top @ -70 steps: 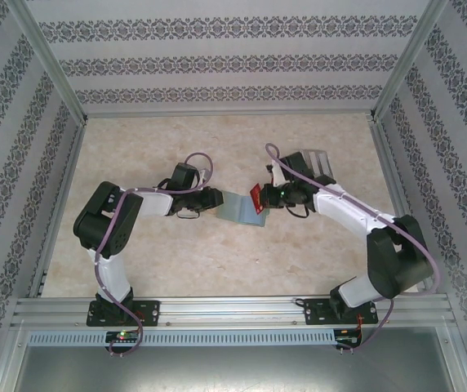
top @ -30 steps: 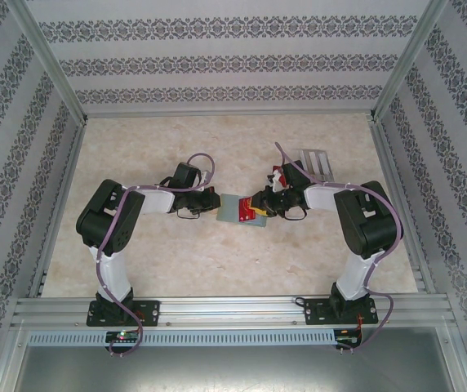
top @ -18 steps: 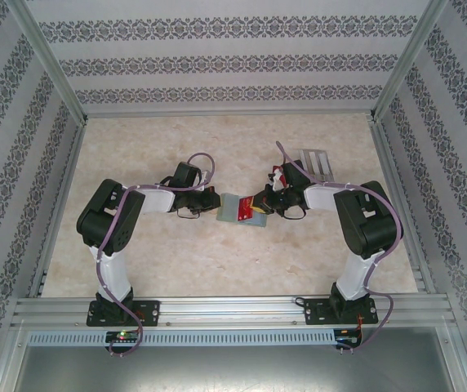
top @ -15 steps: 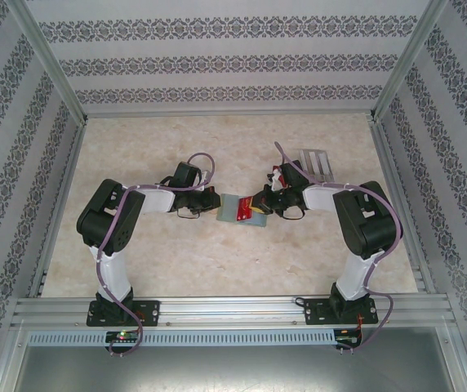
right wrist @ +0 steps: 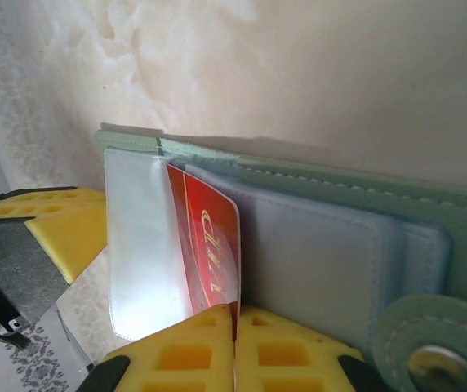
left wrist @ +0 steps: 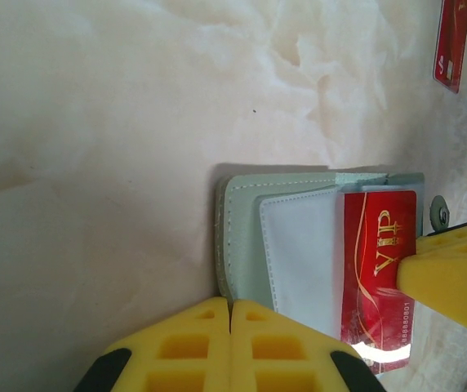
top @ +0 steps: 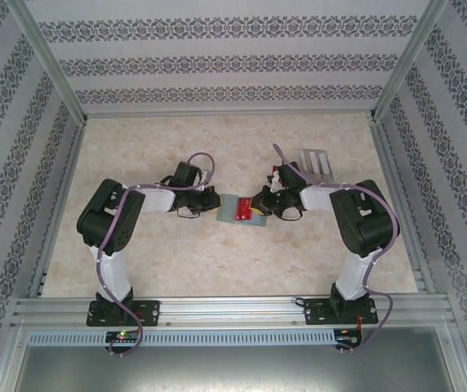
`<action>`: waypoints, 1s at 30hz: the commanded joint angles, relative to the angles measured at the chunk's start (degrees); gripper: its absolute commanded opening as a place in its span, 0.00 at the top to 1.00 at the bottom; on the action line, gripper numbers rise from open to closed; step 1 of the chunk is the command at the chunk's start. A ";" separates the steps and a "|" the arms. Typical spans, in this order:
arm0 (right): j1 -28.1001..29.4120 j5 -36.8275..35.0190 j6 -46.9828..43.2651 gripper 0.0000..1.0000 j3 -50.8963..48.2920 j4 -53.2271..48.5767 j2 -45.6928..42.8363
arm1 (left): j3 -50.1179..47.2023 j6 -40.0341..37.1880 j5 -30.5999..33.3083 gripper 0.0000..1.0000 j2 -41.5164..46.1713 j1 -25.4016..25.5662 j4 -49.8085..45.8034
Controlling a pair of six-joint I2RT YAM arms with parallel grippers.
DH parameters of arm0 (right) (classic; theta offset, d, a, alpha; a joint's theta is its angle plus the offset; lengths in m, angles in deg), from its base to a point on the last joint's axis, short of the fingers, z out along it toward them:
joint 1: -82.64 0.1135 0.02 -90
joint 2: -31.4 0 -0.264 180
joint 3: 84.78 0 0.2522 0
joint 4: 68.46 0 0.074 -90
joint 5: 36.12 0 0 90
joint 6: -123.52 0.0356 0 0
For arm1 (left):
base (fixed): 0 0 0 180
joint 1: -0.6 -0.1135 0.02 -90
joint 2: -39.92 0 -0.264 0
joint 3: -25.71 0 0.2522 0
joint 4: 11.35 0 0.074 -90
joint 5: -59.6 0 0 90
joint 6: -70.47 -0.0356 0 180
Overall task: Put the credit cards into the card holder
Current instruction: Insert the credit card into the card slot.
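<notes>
The red credit card (left wrist: 378, 269), lower right of the left wrist view and tucked into the card holder (left wrist: 246, 237), bears "VIP" in gold letters turned sideways, with a small gold crown-like emblem beside them. Along its right edge runs a line of tiny digits, mostly eights, too small to read in full. In the right wrist view the same gold lettering shows sideways at centre, partly cut off. A second red card (left wrist: 451, 41), upper right, carries a white mark too small to read.
</notes>
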 commanded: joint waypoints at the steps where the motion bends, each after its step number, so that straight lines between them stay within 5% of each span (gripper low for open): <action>1: 2.25 -0.23 0.36 0.87 0.55 0.84 1.81 | 0.00 -1.23 0.48 1.00 -3.01 0.42 -4.17; 4: 1.91 -0.75 -0.58 0.74 0.23 -0.32 1.27 | 0.29 -1.51 0.95 1.00 -2.91 0.37 -5.06; 15: 1.56 -1.01 -1.74 0.86 -0.89 -1.30 0.22 | 0.26 -1.97 2.12 1.00 -2.58 0.38 -5.77; 21: 1.25 -1.24 -1.93 0.74 -1.25 -1.60 -0.77 | 0.32 -1.90 1.82 1.00 -2.64 0.37 -5.58; 30: -0.03 -1.87 -2.87 0.73 -2.31 -2.76 -2.27 | 0.65 -2.10 1.85 1.00 -2.94 0.46 -6.21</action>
